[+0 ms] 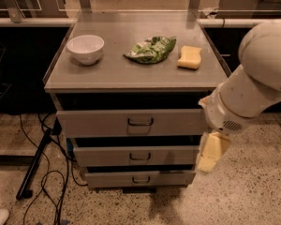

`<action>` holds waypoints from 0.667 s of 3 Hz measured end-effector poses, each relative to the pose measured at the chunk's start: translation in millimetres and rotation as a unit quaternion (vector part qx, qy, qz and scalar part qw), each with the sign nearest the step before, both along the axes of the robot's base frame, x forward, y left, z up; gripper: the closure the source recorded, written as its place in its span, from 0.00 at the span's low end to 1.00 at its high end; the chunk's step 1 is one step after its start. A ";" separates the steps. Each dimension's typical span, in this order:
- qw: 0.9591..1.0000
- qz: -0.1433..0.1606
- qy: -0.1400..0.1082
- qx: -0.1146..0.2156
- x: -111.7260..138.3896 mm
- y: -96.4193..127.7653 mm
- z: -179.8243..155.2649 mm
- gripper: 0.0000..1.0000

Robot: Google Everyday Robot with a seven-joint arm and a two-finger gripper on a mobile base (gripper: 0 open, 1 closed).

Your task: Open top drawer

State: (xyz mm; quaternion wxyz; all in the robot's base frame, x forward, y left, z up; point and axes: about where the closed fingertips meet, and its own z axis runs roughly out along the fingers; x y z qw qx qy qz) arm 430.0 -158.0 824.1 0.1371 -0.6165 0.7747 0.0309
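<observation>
The top drawer [131, 122] sits directly beneath the table [131, 74] surface. The end effector [211, 153] hangs beside the drawer fronts' right edge; its finger state cannot be determined.

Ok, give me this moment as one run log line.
task: open top drawer | top drawer: handle untouched | gripper: right of drawers, off the handle | countertop: white bowl, green bag, yellow sponge
</observation>
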 end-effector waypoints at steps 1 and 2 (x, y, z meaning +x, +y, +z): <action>1.000 0.007 0.007 0.000 29.2 11.3 -46.9 0.00; 1.000 0.010 0.010 0.000 49.9 16.2 -74.1 0.00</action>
